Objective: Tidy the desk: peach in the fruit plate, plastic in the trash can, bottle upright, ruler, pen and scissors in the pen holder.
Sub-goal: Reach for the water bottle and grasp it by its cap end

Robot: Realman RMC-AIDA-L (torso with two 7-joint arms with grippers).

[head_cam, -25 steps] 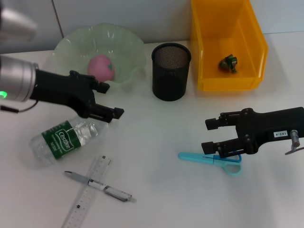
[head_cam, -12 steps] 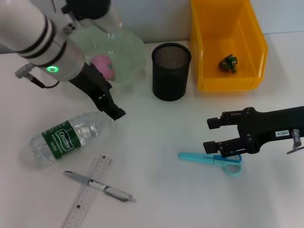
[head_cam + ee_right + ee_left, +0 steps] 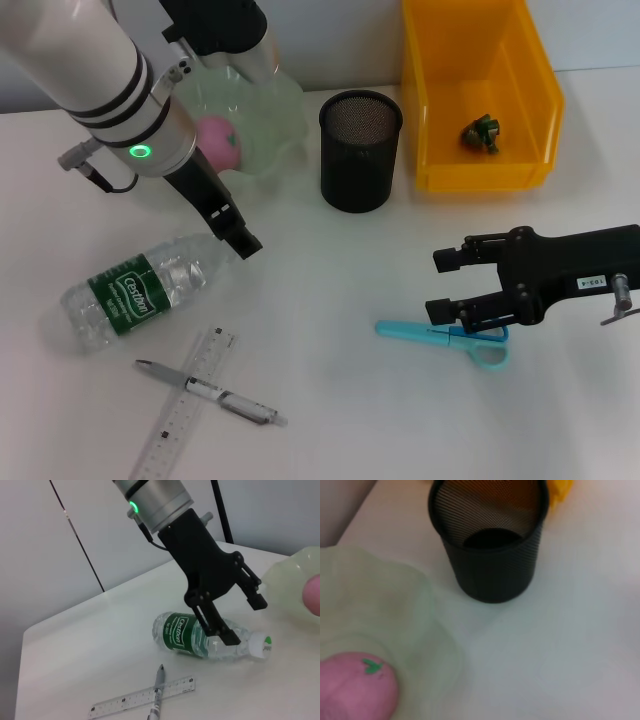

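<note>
A: Where is the left end effector (image 3: pixel 236 232) sitting?

B: It is hanging over the table (image 3: pixel 330 290), pointing down at the cap end of the bottle (image 3: pixel 135 290). In the right wrist view its 2 fingers (image 3: pixel 220 630) are spread apart, released, straddling the bottle's neck area, one finger in front of the clear shoulder. Whether they are touching the plastic I cannot tell.

A: Bottle status?

B: It is lying on its side, green label up, white cap toward the fruit plate (image 3: pixel 275 100).

A: And the right end effector (image 3: pixel 445 285)?

B: It is hovering near the table with its fingers parted, gripping nothing, directly over the handle end of the scissors (image 3: pixel 440 335). The scissors are lying flat, blade cover pointing toward the middle of the table.

A: Other items?

B: The peach (image 3: pixel 215 140) is sitting in the fruit plate. The pen holder (image 3: pixel 360 150) is standing upright between the fruit plate and the trash can (image 3: pixel 480 90); the left wrist view is showing nothing inside it. 1 small crumpled green piece (image 3: pixel 480 133) is lying in the trash can. The ruler (image 3: pixel 185 405) is lying flat near the bottle, with the pen (image 3: pixel 205 390) crossing over it.
</note>
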